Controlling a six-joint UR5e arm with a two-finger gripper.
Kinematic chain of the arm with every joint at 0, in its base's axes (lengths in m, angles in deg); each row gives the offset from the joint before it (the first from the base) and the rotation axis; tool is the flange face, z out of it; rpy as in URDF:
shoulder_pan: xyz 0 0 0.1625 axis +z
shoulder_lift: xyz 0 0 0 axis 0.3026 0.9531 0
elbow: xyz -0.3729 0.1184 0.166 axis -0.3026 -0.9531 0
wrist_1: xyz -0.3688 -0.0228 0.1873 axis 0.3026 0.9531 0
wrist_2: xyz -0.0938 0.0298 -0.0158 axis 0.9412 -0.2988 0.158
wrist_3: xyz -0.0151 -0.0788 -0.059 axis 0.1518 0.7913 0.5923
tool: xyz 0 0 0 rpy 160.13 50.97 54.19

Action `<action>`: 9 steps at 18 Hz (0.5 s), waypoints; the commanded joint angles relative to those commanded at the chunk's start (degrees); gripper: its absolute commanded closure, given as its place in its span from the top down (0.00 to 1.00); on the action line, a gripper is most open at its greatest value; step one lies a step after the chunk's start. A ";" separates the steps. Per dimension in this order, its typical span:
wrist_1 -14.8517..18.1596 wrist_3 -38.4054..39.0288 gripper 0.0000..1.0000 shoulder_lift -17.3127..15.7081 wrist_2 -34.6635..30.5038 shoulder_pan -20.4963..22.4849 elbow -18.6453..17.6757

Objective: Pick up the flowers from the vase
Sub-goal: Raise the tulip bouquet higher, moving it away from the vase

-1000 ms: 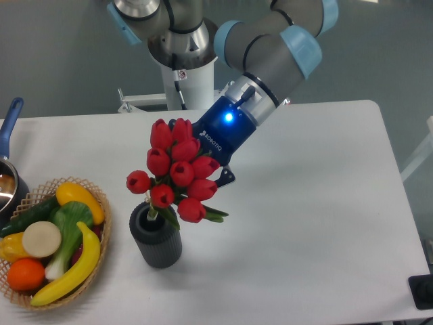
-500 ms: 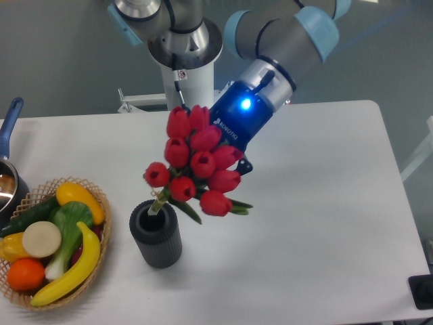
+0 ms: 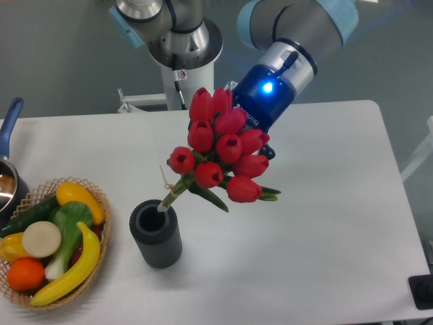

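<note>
The flowers (image 3: 223,152), a bunch of red tulip buds with green leaves, hang tilted above the table. Their twine-tied stems (image 3: 172,193) slant down to the left, and the stem tips sit just at the mouth of the vase (image 3: 157,240). The vase is a short dark grey ribbed cylinder standing upright on the white table. My gripper (image 3: 262,153) comes in from the upper right behind the buds, shut on the bunch. Its blue-lit body (image 3: 270,91) shows above the flowers, while the buds hide most of the fingers.
A wicker basket (image 3: 101,203) of fruit and vegetables sits at the left front. A blue-handled pot (image 3: 8,128) is at the left edge. The arm's base (image 3: 183,68) stands at the back of the table (image 3: 325,223). A dark object (image 3: 421,291) is at the right front corner.
The gripper has risen up and to the right with the flowers. The stems have slid almost out of the vase, and the vase has not moved.
</note>
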 joint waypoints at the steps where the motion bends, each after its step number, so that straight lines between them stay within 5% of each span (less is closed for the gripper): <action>1: 0.00 0.00 0.43 0.00 0.00 0.18 0.00; 9: 0.00 -0.09 0.43 -0.17 -0.09 0.53 -0.52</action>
